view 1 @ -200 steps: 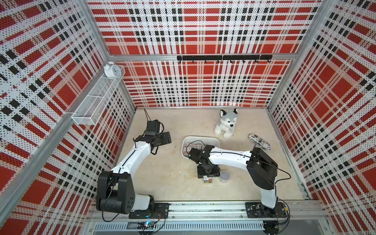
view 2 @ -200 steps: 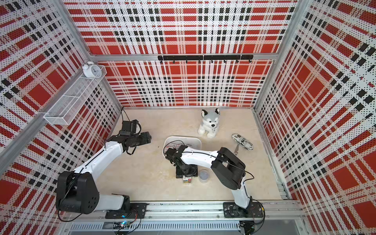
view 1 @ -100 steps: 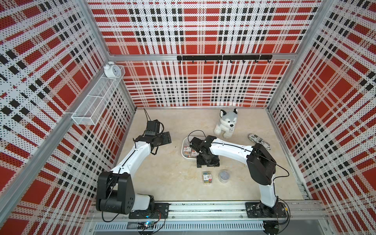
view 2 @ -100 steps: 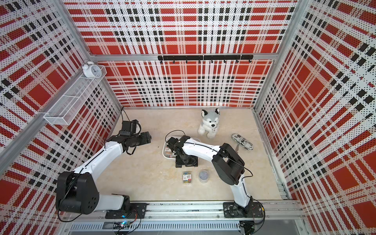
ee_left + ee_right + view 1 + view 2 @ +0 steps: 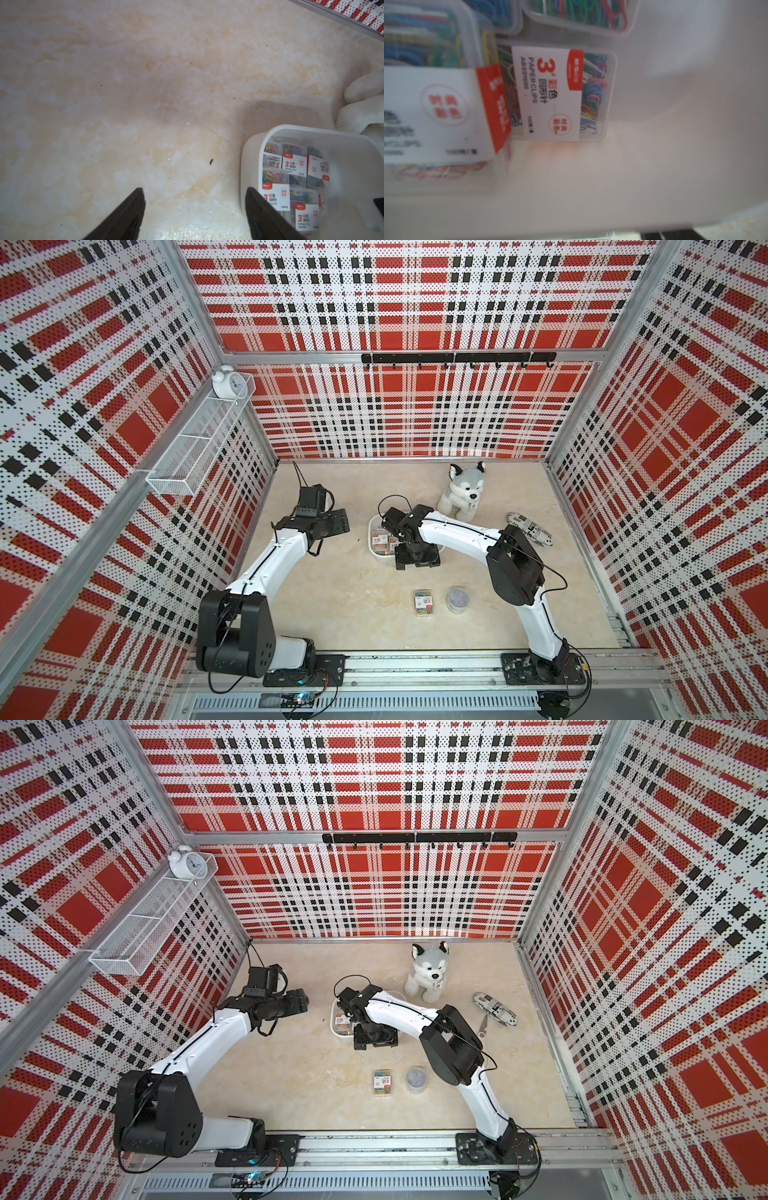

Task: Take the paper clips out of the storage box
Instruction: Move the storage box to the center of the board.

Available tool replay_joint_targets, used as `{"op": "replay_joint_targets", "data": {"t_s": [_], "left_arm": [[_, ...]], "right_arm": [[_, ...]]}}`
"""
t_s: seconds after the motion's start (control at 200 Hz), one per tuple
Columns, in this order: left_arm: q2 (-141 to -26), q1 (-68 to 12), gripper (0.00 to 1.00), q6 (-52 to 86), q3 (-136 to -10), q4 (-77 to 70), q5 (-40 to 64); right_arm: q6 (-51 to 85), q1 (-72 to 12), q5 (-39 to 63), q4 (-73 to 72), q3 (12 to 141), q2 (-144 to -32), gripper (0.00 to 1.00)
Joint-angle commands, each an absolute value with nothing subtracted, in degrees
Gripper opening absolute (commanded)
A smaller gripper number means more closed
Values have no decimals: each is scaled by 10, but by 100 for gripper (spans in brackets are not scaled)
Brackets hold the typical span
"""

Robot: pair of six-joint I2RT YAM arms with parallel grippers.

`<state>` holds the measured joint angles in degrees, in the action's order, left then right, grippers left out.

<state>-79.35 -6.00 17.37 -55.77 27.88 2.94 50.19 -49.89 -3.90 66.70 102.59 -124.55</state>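
Sitting mid-table just in front of the plush dog (image 5: 461, 493): the storage box (image 5: 371, 533) (image 5: 332, 1019), white and shallow, with several cases of paper clips (image 5: 380, 540) (image 5: 295, 166) (image 5: 560, 93) grouped at the end toward the left arm (white-and-red labels, multicoloured clips). Already out on the table (image 5: 353, 593), nearer the arm bases and just beside each other in both top views: one more case (image 5: 424, 603) (image 5: 382, 1084) and a small round clear tub (image 5: 457, 598) (image 5: 417, 1079) of grey contents. Reaching down over the box's near edge: the right gripper (image 5: 415, 558); cannot tell how far apart its fingers stand, nor whether anything is held. Hovering above bare table beside the box: the left gripper (image 5: 195, 189), fingers (image 5: 128, 212) spread wide, nothing between them.
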Motion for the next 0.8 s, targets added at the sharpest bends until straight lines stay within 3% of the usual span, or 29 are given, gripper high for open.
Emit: {"op": "replay_joint_targets", "data": {"t_s": [0.0, 0.546, 0.792], "left_arm": [[-787, -55, 78, 164, -565, 272, 26], [-790, -50, 78, 163, -569, 272, 27], [-784, -51, 79, 171, -563, 265, 43]], "right_arm": [[484, -492, -52, 676, 1066, -1274, 85], [471, -475, -37, 713, 1177, -1329, 86], [497, -478, -18, 701, 1119, -1247, 86]]}}
